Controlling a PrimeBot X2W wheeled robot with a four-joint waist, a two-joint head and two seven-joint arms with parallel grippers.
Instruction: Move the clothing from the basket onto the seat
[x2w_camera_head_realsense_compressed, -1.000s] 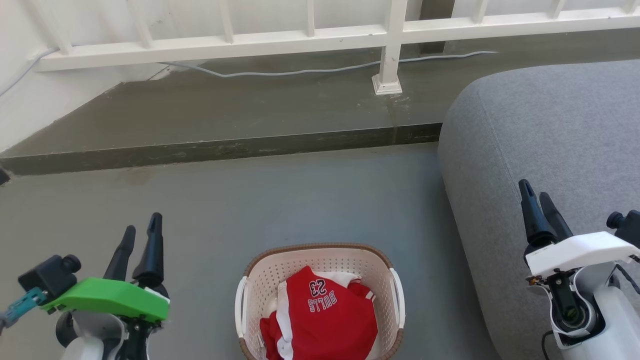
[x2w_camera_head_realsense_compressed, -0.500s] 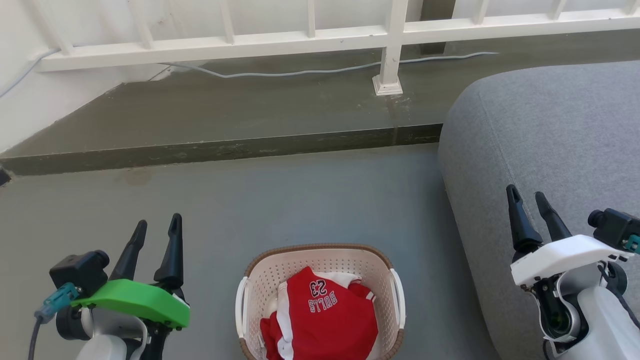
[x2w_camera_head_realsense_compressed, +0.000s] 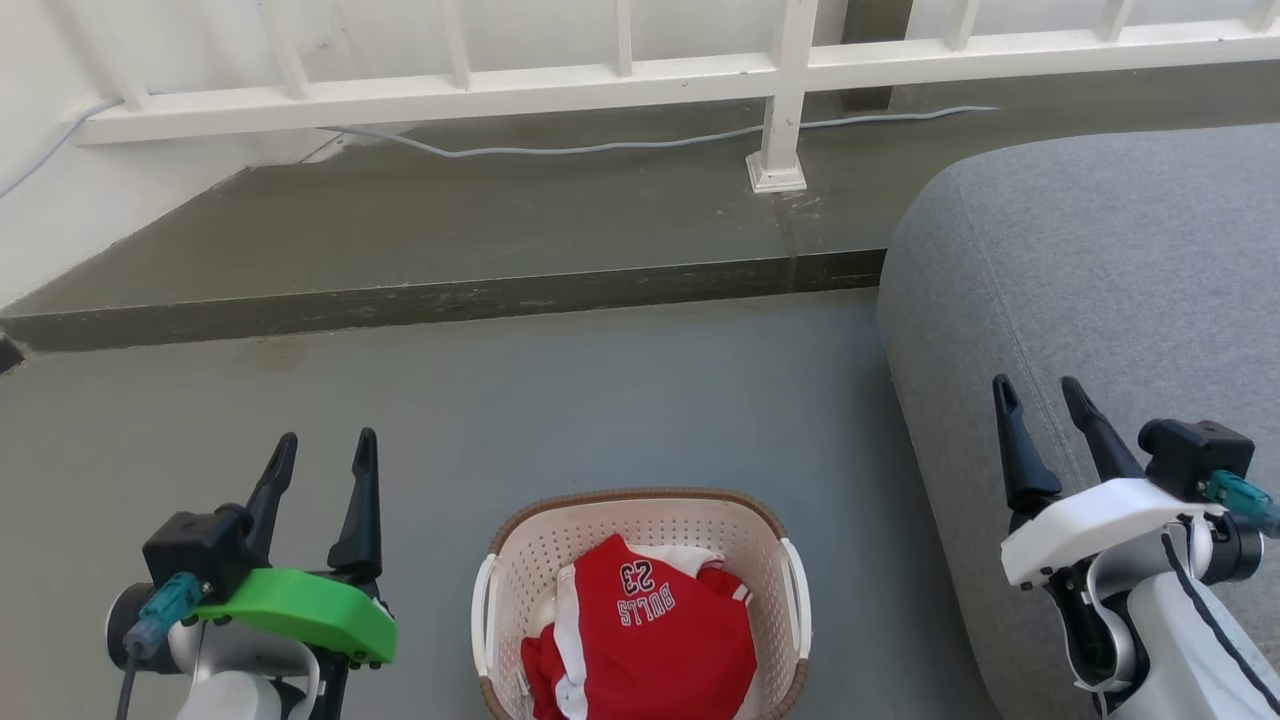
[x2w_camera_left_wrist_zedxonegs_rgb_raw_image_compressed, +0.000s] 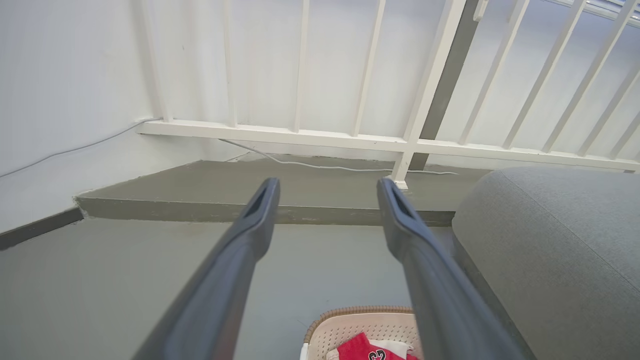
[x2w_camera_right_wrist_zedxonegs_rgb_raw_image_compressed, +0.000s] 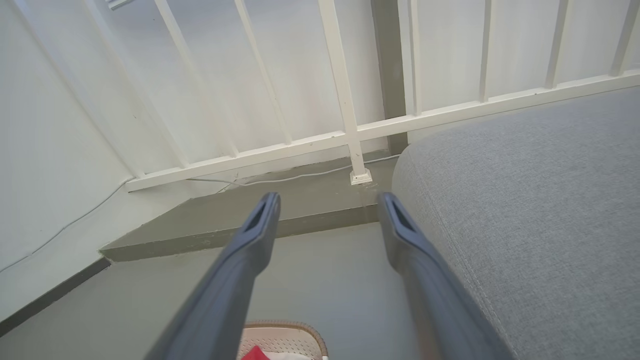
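Red clothing with white trim, bunched up inside the basket. "BULLS 23" on the top piece, upside down in the head view. Basket down on the grey floor, low in the middle, between the two arms. Big grey seat on the right, close to the basket but not touching it.

Left jaws spread wide, holding nothing. Up over the floor, off to the left of the basket and not touching it. Two dark fingers pointing up and away, with a green cover behind them.

Right jaws spread wide too, holding nothing. Up over the near edge of the seat, with a white cover behind.

Far back: a low step, a white railing standing on it, and a thin pale cable lying along the step under the railing.

In the left wrist view: a bit of the basket and a red scrap of clothing at the bottom edge. In the right wrist view: the basket's brown rim at the bottom, the seat on the right.
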